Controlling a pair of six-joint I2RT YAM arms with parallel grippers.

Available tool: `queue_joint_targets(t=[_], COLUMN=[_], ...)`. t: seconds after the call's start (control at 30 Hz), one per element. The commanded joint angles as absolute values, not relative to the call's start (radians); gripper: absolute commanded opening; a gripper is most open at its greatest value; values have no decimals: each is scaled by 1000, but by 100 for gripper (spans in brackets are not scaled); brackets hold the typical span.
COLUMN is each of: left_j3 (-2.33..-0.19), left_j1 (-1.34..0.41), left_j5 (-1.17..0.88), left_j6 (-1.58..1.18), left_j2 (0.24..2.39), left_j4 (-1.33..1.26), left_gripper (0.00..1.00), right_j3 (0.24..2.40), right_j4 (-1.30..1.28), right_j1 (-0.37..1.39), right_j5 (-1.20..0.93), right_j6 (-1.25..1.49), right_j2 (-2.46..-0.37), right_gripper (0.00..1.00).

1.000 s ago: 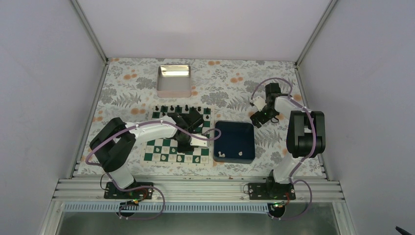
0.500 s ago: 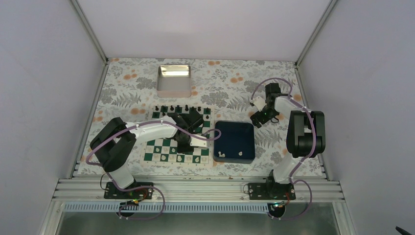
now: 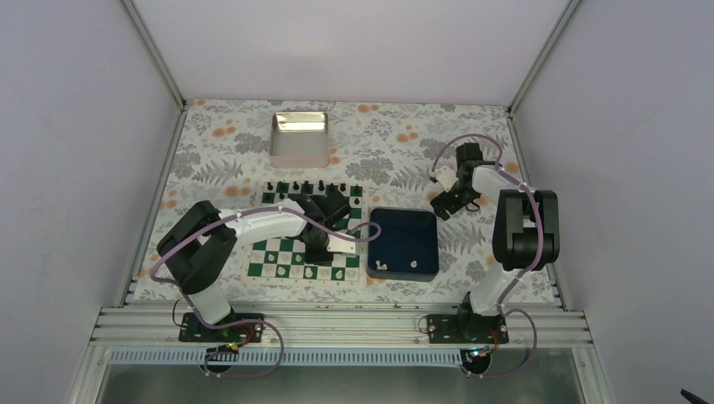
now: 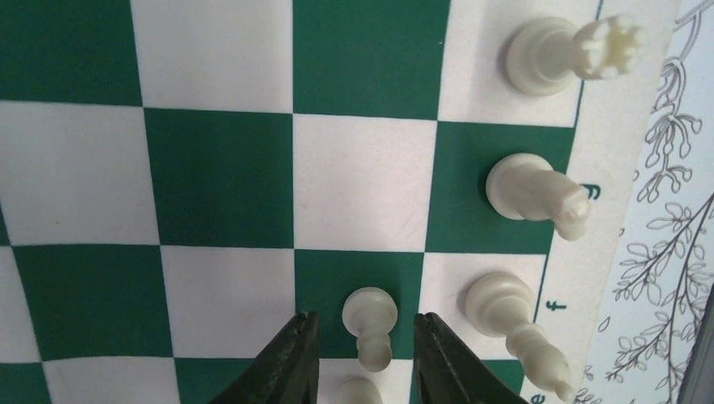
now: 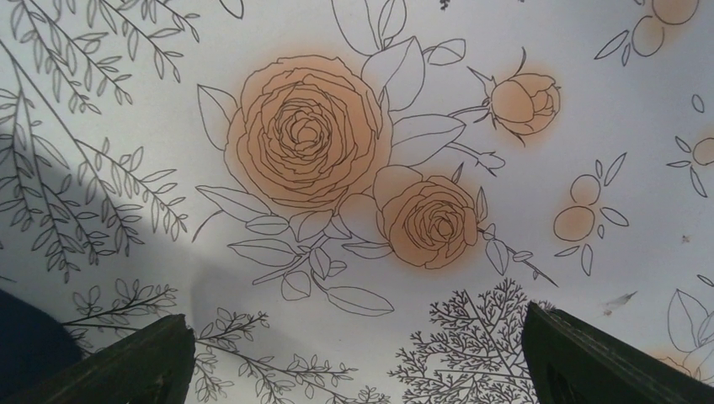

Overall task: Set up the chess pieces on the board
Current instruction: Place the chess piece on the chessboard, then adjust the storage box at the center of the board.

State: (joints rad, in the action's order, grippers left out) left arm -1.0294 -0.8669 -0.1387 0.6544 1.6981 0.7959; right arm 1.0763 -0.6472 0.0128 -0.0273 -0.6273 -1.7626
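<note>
A flowered cloth (image 3: 396, 143) is covering the table, and plain pale walls are closing it in on three sides. The green-and-white board (image 3: 268, 259) is lying flat on the cloth under the left arm (image 3: 261, 223), which is bending at the elbow and hanging over the middle of the squares. The right arm (image 3: 522, 227) is standing folded well to the right, its wrist tipping down toward bare cloth.

The left gripper (image 4: 364, 324) is pointing straight down at the board, and its fingers (image 4: 290, 366) are standing narrowly apart. A white pawn (image 4: 370, 310) is sitting upright on a green square between the fingertips, with a thin gap showing on each side. To the right of the fingers, along the board's lettered edge, a bishop (image 4: 498, 300), a knight (image 4: 526, 187) and a rook (image 4: 539, 55) are standing upright in a row, their long axes vertical.

The right gripper (image 5: 358, 370) is gaping wide, with only printed roses between its fingers (image 5: 109, 366).
</note>
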Motion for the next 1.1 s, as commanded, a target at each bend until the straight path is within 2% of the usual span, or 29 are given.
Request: queue_joint_targets(t=[0.0,0.17,0.33,0.4,0.47,0.5,0.53,0.57,0.6,0.63,0.67,0.87,1.07], left_j3=[-1064,-1121,-1269,-1345,-1411,-1439,-1466,-1492,-1519,-1554,-1593,-1865,-2174], left_j1=[-870,-870,-870,-868,-863,-860,-859,-856,-857,-857,-855,-850,-842], left_j5=[-130,-77,-3,37,54,57,51,52,62,72,80,52,18], left_j6=[658,657,664,677,699,710,720,726,728,727,730,747,762], left_j2=[1698,1665,1610,1597,1597,1607,1624,1649,1686,1728,1780,2071,2276], left_j4=[811,860,960,990,982,964,941,916,891,878,875,896,1017], left_gripper=[32,38,42,45,48,48,41,27,13,6,3,2,2], right_j3=[1078,1098,1190,1235,1259,1265,1268,1270,1269,1262,1249,1113,997], right_j4=[-638,-654,-776,-849,-922,-951,-980,-1005,-1027,-1052,-1081,-1200,-1289], right_j1=[13,12,26,31,40,47,51,57,63,69,77,203,315], right_j5=[-13,12,33,29,28,26,22,19,17,6,-9,-115,-159], right_j6=[-625,-637,-676,-691,-701,-703,-704,-703,-700,-704,-714,-746,-738], right_j2=[-1755,-1690,-1581,-1552,-1529,-1520,-1514,-1506,-1500,-1489,-1476,-1346,-1301], right_gripper=[100,100,100,94,74,58,40,16,6,4,4,4,4])
